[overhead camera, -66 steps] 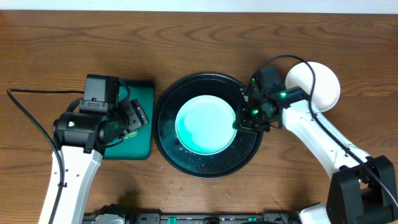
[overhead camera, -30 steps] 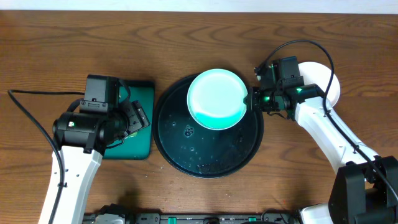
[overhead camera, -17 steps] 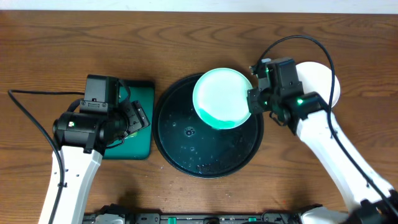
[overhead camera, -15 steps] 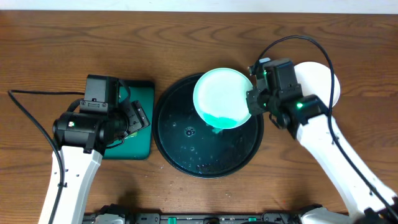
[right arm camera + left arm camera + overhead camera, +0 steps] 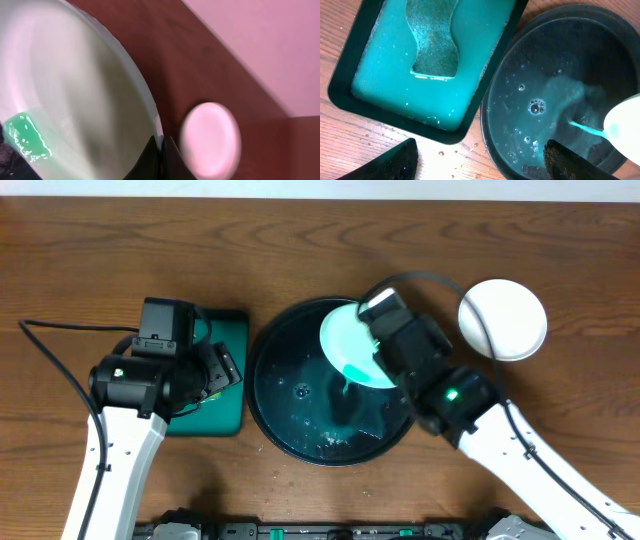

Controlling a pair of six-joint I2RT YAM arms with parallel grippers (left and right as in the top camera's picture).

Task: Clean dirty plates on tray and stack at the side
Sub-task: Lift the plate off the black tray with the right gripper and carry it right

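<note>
Held plate (image 5: 345, 340), overhead: tilted, up over the tray (image 5: 285, 415) at abt 1 o'clock of its floor. Low edge points to 7 o'clock, w/ teal liquid (image 5: 346, 383) running off into the tray. R gripper (image 5: 375, 345) reaches in from 5 o'clock and covers the plate's 4 o'clock rim; jaws hidden under the wrist here. Second plate (image 5: 503, 320) lies flat on the table (image 5: 100, 250) at 2 o'clock of the tray, apart from the rim, w/ a strip of bare wood between. Green tray (image 5: 225, 415) sits at 9 o'clock, long edge just beside the round rim. L gripper (image 5: 215, 370) hangs over it. Wide bare wood along 12 o'clock.

L wrist: L gripper (image 5: 480, 145) spread wide, fingers (image 5: 390, 162) at 7 & 5 o'clock, nothing between. Green tray (image 5: 340, 91) w/ only a few drops in it, sponge (image 5: 434, 45) at 12 o'clock. Only a thin wedge of wood between its edge & the tray (image 5: 515, 125). Held plate (image 5: 622, 130) edge enters at 4 o'clock, dripping.

R wrist: R gripper (image 5: 161, 152) pressed onto the held plate (image 5: 75, 90) rim at 5 o'clock, pinching it. Teal liquid (image 5: 27, 137) pools at 8 o'clock. Second plate (image 5: 210, 140) blurred, past the rim, well apart.
</note>
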